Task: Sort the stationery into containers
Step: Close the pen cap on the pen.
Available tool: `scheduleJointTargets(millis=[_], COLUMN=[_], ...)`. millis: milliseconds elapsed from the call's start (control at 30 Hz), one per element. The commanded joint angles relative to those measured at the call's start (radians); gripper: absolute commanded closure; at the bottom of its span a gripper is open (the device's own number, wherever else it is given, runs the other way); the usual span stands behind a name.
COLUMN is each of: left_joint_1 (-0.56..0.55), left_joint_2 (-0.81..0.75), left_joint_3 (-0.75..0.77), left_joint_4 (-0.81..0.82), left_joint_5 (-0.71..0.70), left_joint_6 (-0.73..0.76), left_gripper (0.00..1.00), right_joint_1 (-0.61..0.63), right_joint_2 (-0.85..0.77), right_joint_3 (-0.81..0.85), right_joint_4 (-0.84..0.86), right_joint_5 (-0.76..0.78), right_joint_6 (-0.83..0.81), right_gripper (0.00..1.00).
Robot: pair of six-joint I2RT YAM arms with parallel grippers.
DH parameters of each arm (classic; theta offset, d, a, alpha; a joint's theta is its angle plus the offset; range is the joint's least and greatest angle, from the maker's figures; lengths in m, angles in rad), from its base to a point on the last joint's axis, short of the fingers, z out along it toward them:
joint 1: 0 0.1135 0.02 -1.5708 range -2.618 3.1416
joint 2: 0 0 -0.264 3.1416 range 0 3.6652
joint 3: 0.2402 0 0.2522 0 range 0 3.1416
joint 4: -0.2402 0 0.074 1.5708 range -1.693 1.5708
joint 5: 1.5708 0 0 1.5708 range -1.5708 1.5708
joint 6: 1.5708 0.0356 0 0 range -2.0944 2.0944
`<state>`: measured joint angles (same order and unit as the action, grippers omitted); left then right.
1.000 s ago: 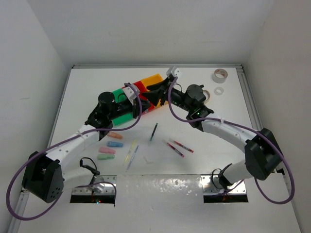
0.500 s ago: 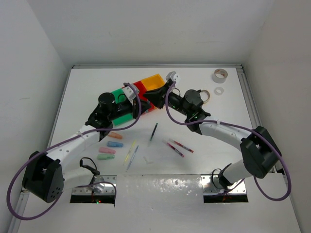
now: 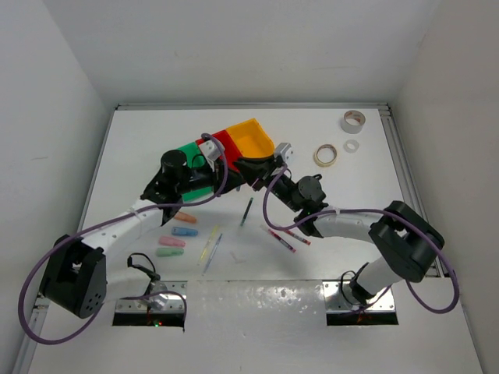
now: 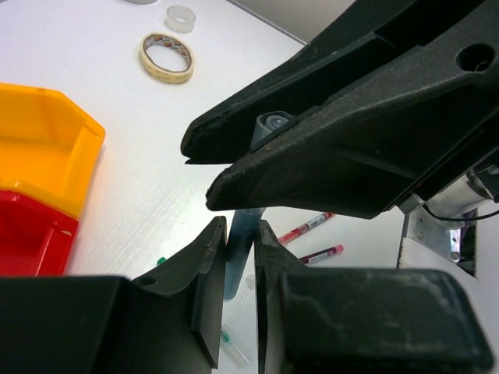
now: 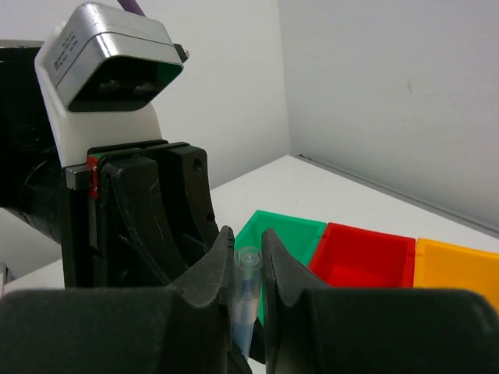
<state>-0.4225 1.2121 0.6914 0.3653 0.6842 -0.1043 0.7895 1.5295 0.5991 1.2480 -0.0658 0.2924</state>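
Note:
A blue pen point(image 4: 236, 253) with a clear cap point(image 5: 248, 269) is held off the table by both arms at once. My left gripper point(image 4: 240, 227) is shut on its barrel. My right gripper point(image 5: 247, 238) is shut on the capped end, and its black fingers point(image 4: 327, 175) cross just above the left ones. The two grippers, left point(image 3: 231, 174) and right point(image 3: 251, 168), meet just in front of the joined containers: green point(image 3: 191, 153), red point(image 3: 227, 141) and yellow-orange point(image 3: 253, 139). All three bins look empty in the right wrist view.
On the table lie a dark pen point(image 3: 247, 210), two red pens point(image 3: 288, 234), yellow and blue pens point(image 3: 210, 245) and pastel pieces point(image 3: 178, 234). A tan tape roll point(image 3: 326, 155), a grey roll point(image 3: 352, 121) and a small white roll point(image 3: 352, 145) sit at the back right.
The right arm moved down and its gripper closed on the pen's capped end. The yellow-orange bin and the tan roll, partly covered before, now show more fully.

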Motion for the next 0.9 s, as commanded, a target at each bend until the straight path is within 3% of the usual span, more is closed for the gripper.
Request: scheduleJointTargets(millis=[0,867], left_joint_1=[0.056,0.077], left_joint_2=[-0.051,-0.051], left_joint_3=[0.123,0.123], left_joint_4=[0.396,0.428], left_joint_5=[-0.037,-0.041], left_joint_6=[-0.095,-0.110], left_gripper=[1.00,1.00], right_joint_1=[0.030,0.065], right_joint_2=[0.090,0.225], right_joint_3=[-0.111,-0.200], right_joint_4=[-0.240,-0.291], right_joint_5=[-0.035,-0.012], right_joint_6=[-0.024,-0.091], right_gripper=[1.00,1.00])
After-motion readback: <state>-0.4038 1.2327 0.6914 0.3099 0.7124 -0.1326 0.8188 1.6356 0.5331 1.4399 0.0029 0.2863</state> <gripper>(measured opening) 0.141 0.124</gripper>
